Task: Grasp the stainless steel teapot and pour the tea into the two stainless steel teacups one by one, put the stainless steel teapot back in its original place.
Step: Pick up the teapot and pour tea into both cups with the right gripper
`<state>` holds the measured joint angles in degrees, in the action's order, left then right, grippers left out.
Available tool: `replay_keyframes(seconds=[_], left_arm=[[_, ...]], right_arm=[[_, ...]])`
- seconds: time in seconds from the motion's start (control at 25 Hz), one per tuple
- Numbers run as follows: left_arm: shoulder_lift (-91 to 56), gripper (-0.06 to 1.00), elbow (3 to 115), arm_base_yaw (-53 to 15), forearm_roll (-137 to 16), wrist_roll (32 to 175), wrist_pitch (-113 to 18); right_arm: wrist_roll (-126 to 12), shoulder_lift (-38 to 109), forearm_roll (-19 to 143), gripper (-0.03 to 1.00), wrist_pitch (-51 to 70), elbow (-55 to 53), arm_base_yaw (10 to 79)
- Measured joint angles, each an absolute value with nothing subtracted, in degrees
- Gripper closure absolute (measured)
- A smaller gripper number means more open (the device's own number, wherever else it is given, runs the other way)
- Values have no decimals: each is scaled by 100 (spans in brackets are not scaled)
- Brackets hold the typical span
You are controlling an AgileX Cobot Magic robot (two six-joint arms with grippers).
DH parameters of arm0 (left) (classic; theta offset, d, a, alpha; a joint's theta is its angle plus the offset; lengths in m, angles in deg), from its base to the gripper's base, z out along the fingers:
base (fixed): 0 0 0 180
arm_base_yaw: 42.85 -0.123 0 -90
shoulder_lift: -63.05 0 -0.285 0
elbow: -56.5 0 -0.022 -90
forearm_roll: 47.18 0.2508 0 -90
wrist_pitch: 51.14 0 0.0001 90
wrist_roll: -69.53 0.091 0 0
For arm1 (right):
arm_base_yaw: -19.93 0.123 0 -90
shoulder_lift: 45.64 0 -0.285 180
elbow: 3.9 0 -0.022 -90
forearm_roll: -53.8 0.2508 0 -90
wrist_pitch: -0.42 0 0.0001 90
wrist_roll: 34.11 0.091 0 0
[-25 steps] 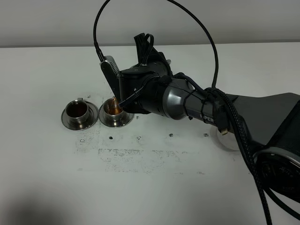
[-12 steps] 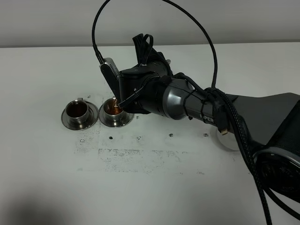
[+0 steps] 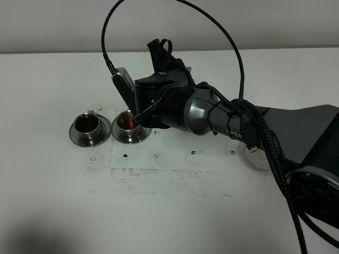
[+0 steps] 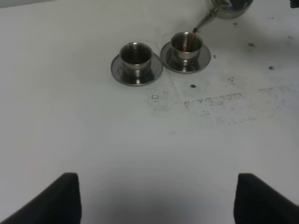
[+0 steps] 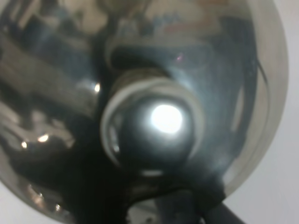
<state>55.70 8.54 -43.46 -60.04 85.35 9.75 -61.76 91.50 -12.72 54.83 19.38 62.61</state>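
Two stainless steel teacups on saucers stand side by side. The left cup (image 3: 89, 125) (image 4: 136, 55) holds dark liquid. My right gripper (image 3: 152, 102) reaches across and holds the stainless steel teapot (image 4: 230, 6) tilted, mostly hidden under the wrist in the high view. Its thin spout (image 3: 140, 112) (image 4: 204, 21) is over the right cup (image 3: 128, 125) (image 4: 185, 45), and reddish-brown tea (image 4: 190, 40) streams into it. The teapot's knobbed lid (image 5: 159, 123) fills the right wrist view. My left gripper (image 4: 158, 179) is open and empty, well back from the cups.
The white table (image 3: 175, 201) has scuffed grey marks (image 3: 153, 177) in front of the cups. A white round pad (image 3: 258, 157) lies partly under the right arm. Black cables (image 3: 222, 37) arch over the right arm.
The right arm has hardly moved. Tea keeps running into the right cup, and the stream looks thinner than one second ago.
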Motion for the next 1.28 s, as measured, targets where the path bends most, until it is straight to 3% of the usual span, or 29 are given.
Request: replay_keyframes(seconds=[1.28], left_arm=[[5570,30,854,-4346,-6004,8547,975]], right_arm=[[-6197,9150,-1301,80,5441,1938,6261]])
